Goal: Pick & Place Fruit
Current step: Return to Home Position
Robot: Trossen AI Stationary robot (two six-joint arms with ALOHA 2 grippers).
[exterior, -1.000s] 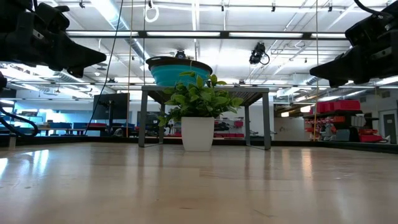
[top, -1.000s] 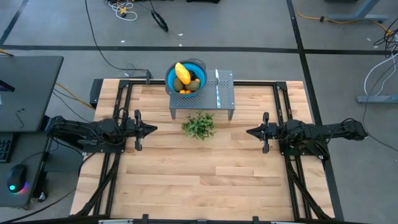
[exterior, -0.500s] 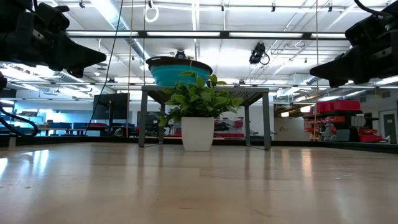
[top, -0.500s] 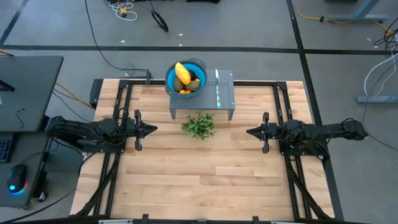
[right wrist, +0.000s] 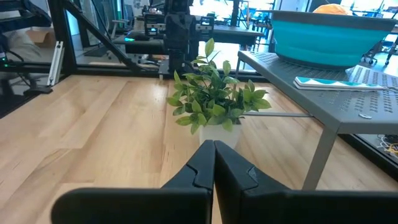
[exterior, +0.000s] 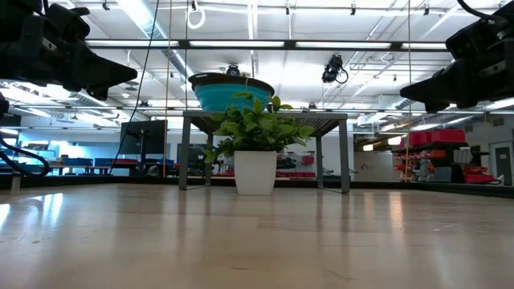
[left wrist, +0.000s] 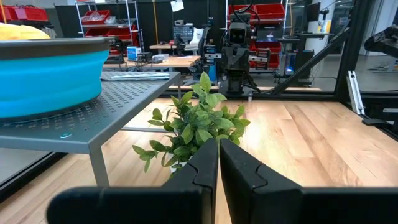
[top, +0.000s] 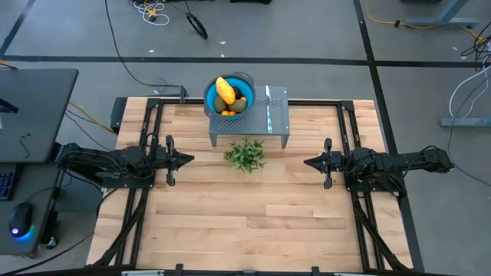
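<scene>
At the desk's (top: pixel 253 222) far edge you have the perforated shelf (top: pixel 278 115), with the blue strainer bowl (top: pixel 205 96) on its left far corner and the fruit heaped inside. Both arms are held raised by the desk's left and right edges. The left end effector (top: pixel 188 159) and right end effector (top: pixel 308 162) are closed tight, holding nothing. You'd likely find the yellow mango (top: pixel 225 89) light, smooth and prone to roll, so pinch across its narrow middle. The olive kiwis (top: pixel 220 104) and tiny oranges (top: pixel 229 113) want a gentle, centred grip.
</scene>
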